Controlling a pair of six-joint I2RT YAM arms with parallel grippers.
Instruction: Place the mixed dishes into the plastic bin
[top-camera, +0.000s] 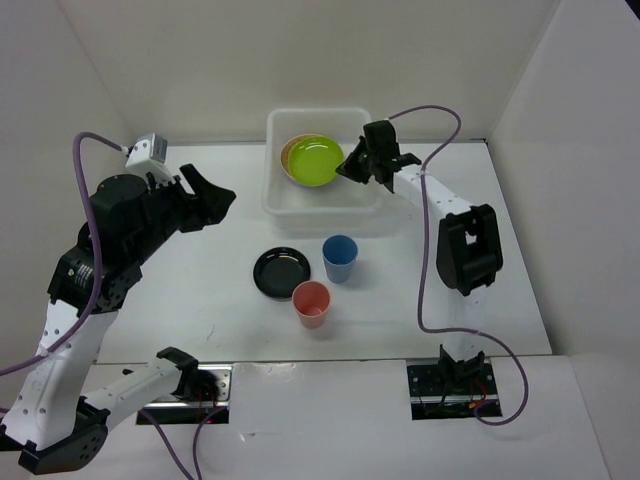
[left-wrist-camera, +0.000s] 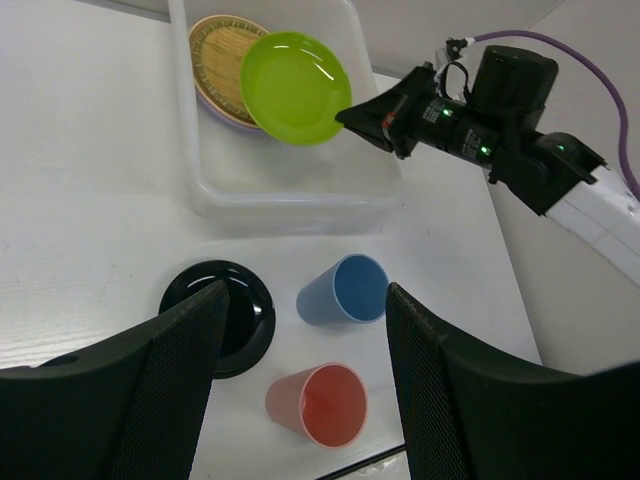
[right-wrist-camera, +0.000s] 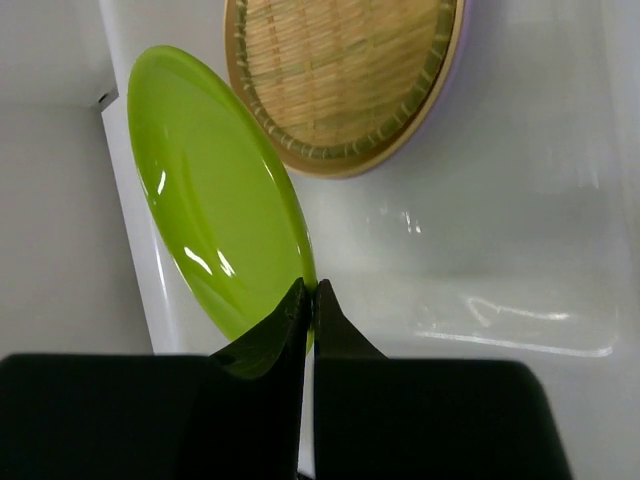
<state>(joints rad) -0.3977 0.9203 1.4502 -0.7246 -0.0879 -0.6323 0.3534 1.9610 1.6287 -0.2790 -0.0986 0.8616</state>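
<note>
There were four plates to count: one lime green plate (top-camera: 312, 160), one woven tan plate (left-wrist-camera: 220, 50), one lavender plate (left-wrist-camera: 225, 120) of which only an edge showed, and one black plate (top-camera: 283, 271). There were two cups, one blue cup (top-camera: 340, 257) and one pink cup (top-camera: 312, 303). There was one plastic bin (top-camera: 275, 200). There were two robot arms, the left arm (top-camera: 130, 215) and the right arm (top-camera: 465, 245).

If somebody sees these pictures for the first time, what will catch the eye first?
The lime green plate stands out most: the right gripper pinches its rim and holds it tilted over the plastic bin, in which a woven tan plate lies. On the table in front of the bin stand a black plate, a blue cup and a pink cup.
</note>
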